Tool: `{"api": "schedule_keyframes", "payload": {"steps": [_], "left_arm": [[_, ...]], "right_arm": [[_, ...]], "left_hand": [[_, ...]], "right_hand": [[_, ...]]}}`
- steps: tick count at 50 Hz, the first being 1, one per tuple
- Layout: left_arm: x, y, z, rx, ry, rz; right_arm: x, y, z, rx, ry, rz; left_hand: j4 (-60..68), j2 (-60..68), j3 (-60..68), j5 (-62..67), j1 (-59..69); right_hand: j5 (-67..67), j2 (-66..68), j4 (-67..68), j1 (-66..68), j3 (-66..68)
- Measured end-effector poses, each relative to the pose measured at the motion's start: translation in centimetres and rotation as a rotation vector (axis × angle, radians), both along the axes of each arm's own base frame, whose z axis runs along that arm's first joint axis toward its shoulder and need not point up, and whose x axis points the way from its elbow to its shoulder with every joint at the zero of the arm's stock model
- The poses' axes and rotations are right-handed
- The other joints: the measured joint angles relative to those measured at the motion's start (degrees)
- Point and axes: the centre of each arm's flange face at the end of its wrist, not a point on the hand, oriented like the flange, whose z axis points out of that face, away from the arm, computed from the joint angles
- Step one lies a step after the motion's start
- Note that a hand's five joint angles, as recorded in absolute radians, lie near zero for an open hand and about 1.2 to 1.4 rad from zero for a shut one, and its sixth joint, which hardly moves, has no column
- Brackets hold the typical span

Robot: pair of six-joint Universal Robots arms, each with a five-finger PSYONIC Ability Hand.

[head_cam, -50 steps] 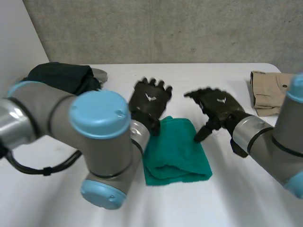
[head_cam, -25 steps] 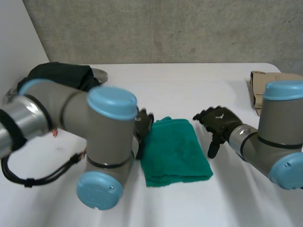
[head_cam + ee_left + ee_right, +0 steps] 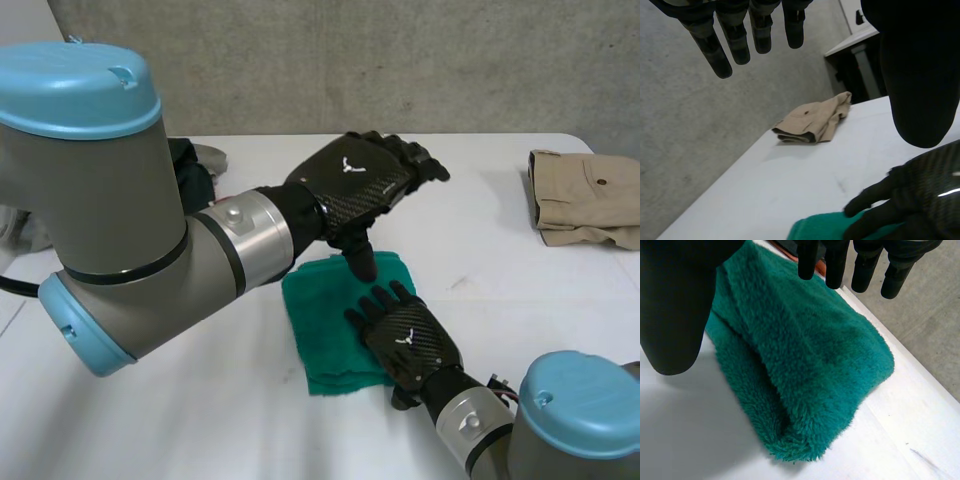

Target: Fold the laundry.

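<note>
Evidently the green towel (image 3: 325, 320) lay folded on the table (image 3: 520, 270). My right robot hand (image 3: 405, 340) was spread flat over its right side, fingers straight and holding nothing. My left robot hand (image 3: 360, 185) hovered above the towel's far edge, fingers also straight, thumb pointing down at it. I judged this fold finished bar a smoothing press. The next move would call for reaching to the beige garment (image 3: 585, 195), well apart from the towel.
</note>
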Motion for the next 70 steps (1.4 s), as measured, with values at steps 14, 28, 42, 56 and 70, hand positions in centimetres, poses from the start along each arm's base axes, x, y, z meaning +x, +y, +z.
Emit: {"api": "schedule_keyframes", "payload": {"steps": [14,28,42,56,70], "left_arm": [[0.1,0.7,-0.4,0.014,-0.011,-0.004],[0.2,0.6,0.1,0.002,-0.001,0.002],[0.8,0.7,4.4,-0.103,0.118,0.022],[1.0,0.2,4.8,-0.091,0.165,0.037],[0.3,-0.6,1.6,-0.03,0.109,0.039]], "right_arm": [[1.5,-2.6,-0.6,-0.107,-0.052,0.0],[3.5,-6.3,1.9,-0.206,-0.131,-0.011],[-0.6,-20.6,14.4,-0.572,-0.35,-0.249],[-17.7,-36.9,12.0,-0.672,-0.407,-0.528],[-25.6,-39.1,-2.4,-0.4,-0.208,-0.527]], "left_hand": [[0.0,0.0,0.0,0.0,0.0],[0.0,0.0,0.0,0.0,0.0],[0.0,0.0,0.0,0.0,0.0],[0.0,0.0,0.0,0.0,0.0],[0.0,0.0,0.0,0.0,0.0]], "right_hand": [[4.1,4.4,4.6,3.2,4.8],[50.8,55.0,56.2,49.3,55.8],[50.9,55.0,56.5,49.3,55.8],[51.4,55.0,56.5,49.3,55.9],[28.9,30.8,32.8,26.6,32.6]]}}
